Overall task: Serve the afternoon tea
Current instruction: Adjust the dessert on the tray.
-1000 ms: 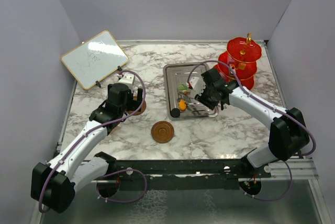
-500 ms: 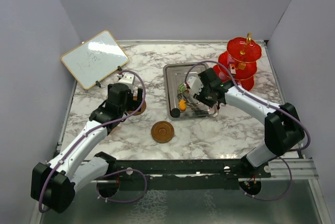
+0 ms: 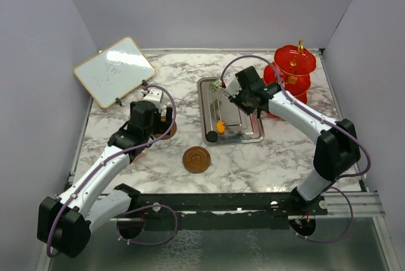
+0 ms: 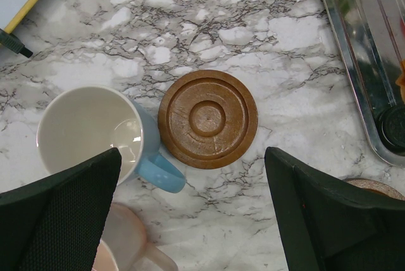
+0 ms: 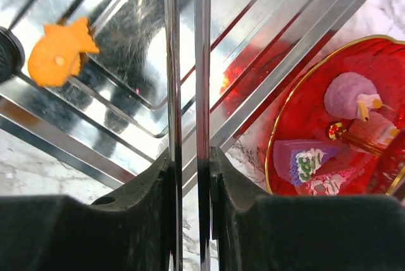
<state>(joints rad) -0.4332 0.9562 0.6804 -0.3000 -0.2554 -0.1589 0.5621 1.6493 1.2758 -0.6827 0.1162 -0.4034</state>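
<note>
Your right gripper [image 5: 188,157] clamps steel tongs [image 5: 169,62], blades nearly together, over the tray [image 5: 253,30] beside the red stand [image 5: 297,119]. An orange fish cake [image 5: 60,52] lies in the tray. Your left gripper [image 4: 193,154] has its fingers spread wide above a brown saucer [image 4: 207,119], with the blue cup [image 4: 88,135] just beside it.
</note>
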